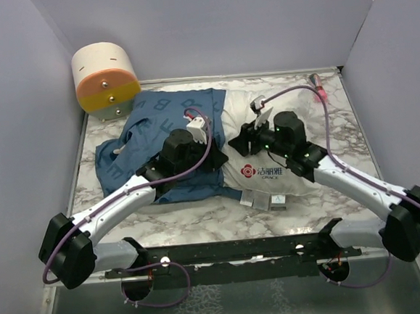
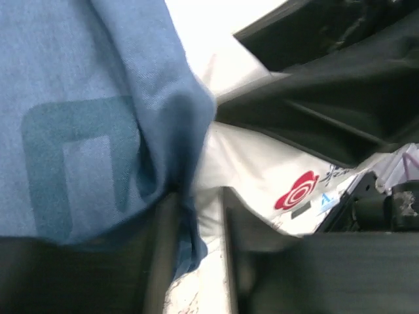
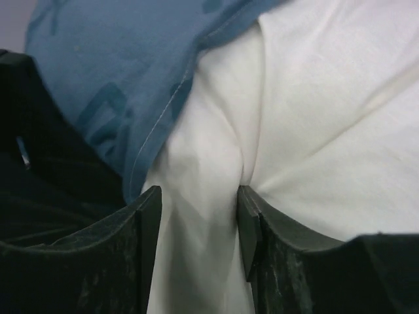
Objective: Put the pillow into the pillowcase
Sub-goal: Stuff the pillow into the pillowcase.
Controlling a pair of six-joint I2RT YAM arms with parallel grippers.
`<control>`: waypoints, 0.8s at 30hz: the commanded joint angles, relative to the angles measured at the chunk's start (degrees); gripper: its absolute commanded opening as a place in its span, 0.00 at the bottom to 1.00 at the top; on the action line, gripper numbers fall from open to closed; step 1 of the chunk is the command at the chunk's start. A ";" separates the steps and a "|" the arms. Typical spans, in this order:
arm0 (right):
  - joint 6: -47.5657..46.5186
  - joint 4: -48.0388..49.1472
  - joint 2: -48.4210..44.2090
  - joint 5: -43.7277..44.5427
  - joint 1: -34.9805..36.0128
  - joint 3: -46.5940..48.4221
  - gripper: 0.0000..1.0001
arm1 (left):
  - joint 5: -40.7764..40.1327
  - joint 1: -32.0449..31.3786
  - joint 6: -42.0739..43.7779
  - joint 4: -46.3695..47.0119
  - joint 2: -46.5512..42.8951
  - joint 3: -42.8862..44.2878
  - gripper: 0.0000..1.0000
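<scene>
Blue pillowcase hem between parted left tool fingers; pillow beside.

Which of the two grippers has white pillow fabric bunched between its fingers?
The right gripper: a fold of the pillow fills the gap between its fingers. The left gripper instead sits at the edge of the blue pillowcase, jaws apart.

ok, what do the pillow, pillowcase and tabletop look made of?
Pillow: white woven cloth, matte, likely cotton or a blend; soft creases where it bunches.
Pillowcase: thin blue woven fabric, matte; fine weave and a stitched hem show.
Tabletop: looks like marble or a marble-print laminate, smooth; grey veins on white.
</scene>
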 commanded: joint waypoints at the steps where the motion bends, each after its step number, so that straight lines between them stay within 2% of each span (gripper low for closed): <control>1: -1.68 -3.37 -12.65 -4.03 1.20 -1.05 0.57 | 4.78 0.64 -1.15 2.99 -3.75 1.55 0.47; 4: -1.56 -7.74 -21.31 -3.45 1.14 -1.68 0.66 | 4.38 0.72 -1.47 -1.47 -8.60 -0.91 0.51; 8: 2.31 -9.39 -30.34 -5.13 1.05 -6.45 0.73 | 7.85 0.66 -7.28 -4.18 -17.49 -7.74 0.51; 11: 5.65 -7.07 -34.40 -7.43 1.06 -12.33 0.74 | 9.37 0.56 -12.19 -3.60 -24.05 -12.40 0.51; 13: 7.72 -5.14 -35.79 -8.05 1.06 -15.74 0.74 | 8.32 0.55 -12.18 -4.99 -26.02 -12.20 0.51; 16: 9.80 -3.19 -37.50 -7.03 1.06 -18.23 0.74 | 6.05 0.55 -7.97 -9.20 -23.82 -6.68 0.51; 21: 8.72 -7.77 -40.50 -0.62 1.00 -14.48 0.74 | 3.91 0.55 0.18 -15.21 -12.67 5.46 0.51; 24: 8.71 -9.61 -41.70 -1.00 1.06 -13.94 0.74 | 4.21 0.53 0.41 -15.36 -9.49 6.49 0.51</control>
